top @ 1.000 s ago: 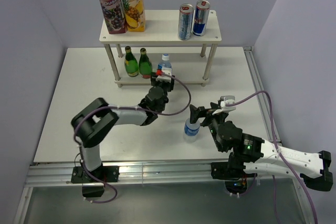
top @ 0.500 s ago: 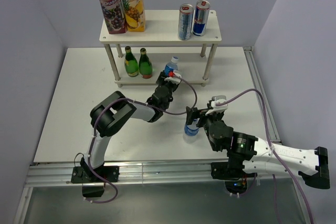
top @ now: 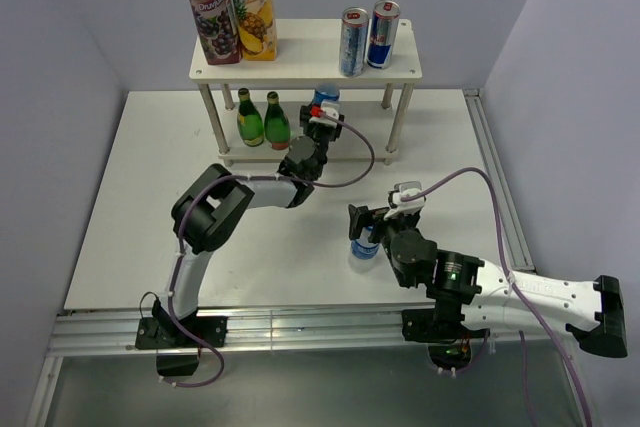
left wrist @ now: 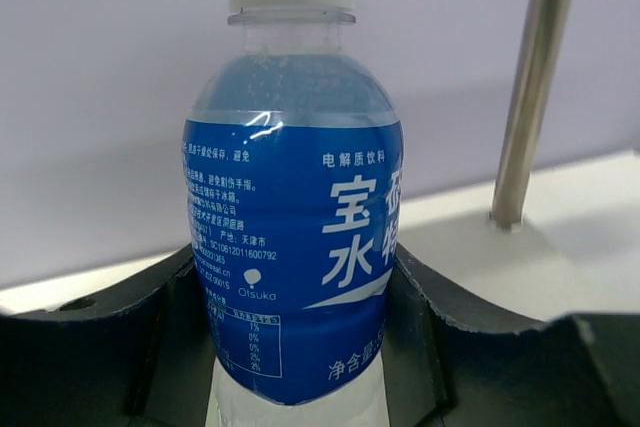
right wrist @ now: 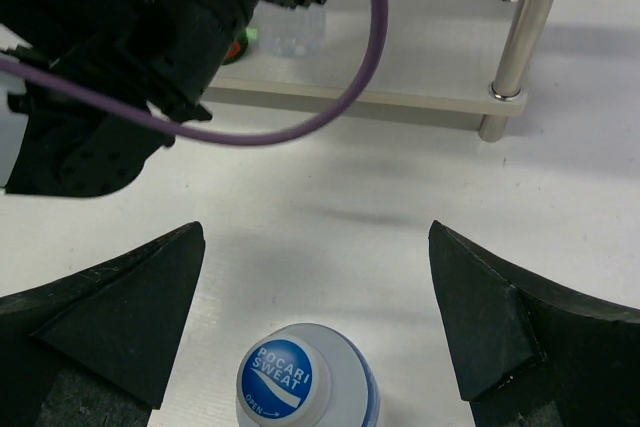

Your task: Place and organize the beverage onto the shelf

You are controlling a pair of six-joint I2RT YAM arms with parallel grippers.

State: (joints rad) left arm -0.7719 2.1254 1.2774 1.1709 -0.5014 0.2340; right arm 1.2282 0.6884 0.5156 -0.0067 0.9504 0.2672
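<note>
The shelf (top: 300,65) stands at the back of the table. My left gripper (top: 321,119) is shut on a blue-labelled bottle (top: 324,97) with a white cap and holds it upright at the lower board, right of two green bottles (top: 263,120). In the left wrist view the bottle (left wrist: 295,207) fills the gap between both fingers (left wrist: 430,347), beside a shelf post (left wrist: 530,87). My right gripper (top: 366,224) is open above a second blue bottle (top: 364,245) standing on the table. In the right wrist view its cap (right wrist: 285,382) lies between the wide-apart fingers (right wrist: 500,327).
Two juice cartons (top: 228,2) and two cans (top: 367,37) stand on the shelf's upper board. In the right wrist view my left arm (right wrist: 130,37) and its purple cable (right wrist: 340,97) cross in front of the lower board (right wrist: 420,57). Walls close in the table on three sides.
My left gripper has carried its bottle away from me, in under the shelf's upper board. My right gripper has shifted a little left, over the standing bottle.
</note>
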